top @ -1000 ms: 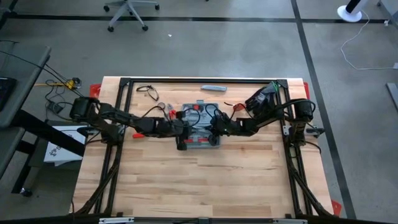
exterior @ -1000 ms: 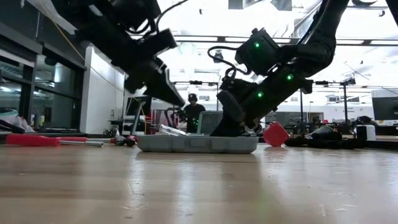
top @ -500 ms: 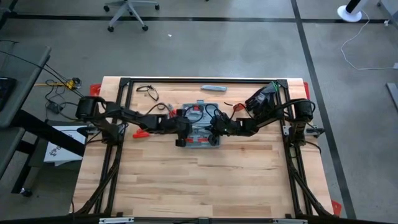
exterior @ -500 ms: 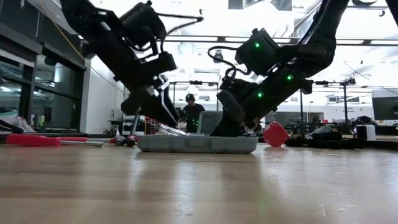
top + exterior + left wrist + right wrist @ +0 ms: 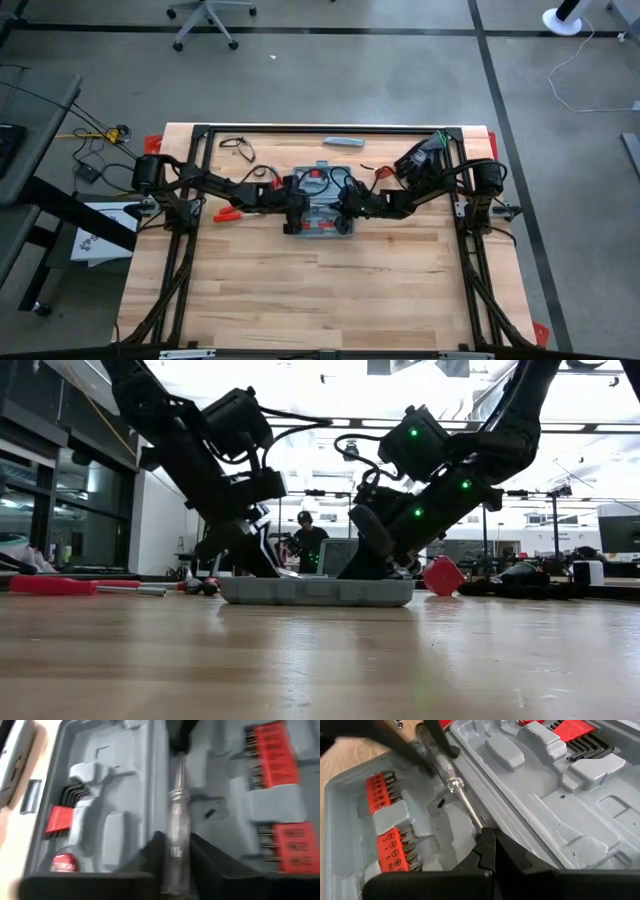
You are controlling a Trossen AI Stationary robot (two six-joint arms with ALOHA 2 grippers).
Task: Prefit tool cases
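The blue-grey tool case [image 5: 325,228] lies open in the middle of the table, resting flat on its underside [image 5: 315,592]. A screwdriver with a clear handle [image 5: 177,820] and a metal shaft [image 5: 467,807] lies along the ridge between the case's two halves. My left gripper [image 5: 175,840] comes in from the case's left side [image 5: 294,208] and is shut on the handle. My right gripper [image 5: 486,835] comes in from the right [image 5: 345,205] and is shut at the shaft's far end. My left gripper pinches the screwdriver's clear handle [image 5: 178,851] between its two fingers [image 5: 155,852], which lie along the tool and slant down from the table's left. The handle sits low over the case's middle ridge. My right gripper meets the shaft's tip end [image 5: 479,826] with shut fingertips, slanting down from the right. The fingers hide the tip itself.
Red bit holders [image 5: 387,820] and hex keys [image 5: 580,742] sit in the case's moulded slots. A red-handled tool [image 5: 228,213] lies left of the case. A slim grey bar [image 5: 343,141] and a black cord [image 5: 237,147] lie near the far edge, and black gloves [image 5: 420,160] at far right.
My left gripper has sunk toward the case's left side and tipped more steeply down, ending close over the open case. My right gripper and the case have kept still.
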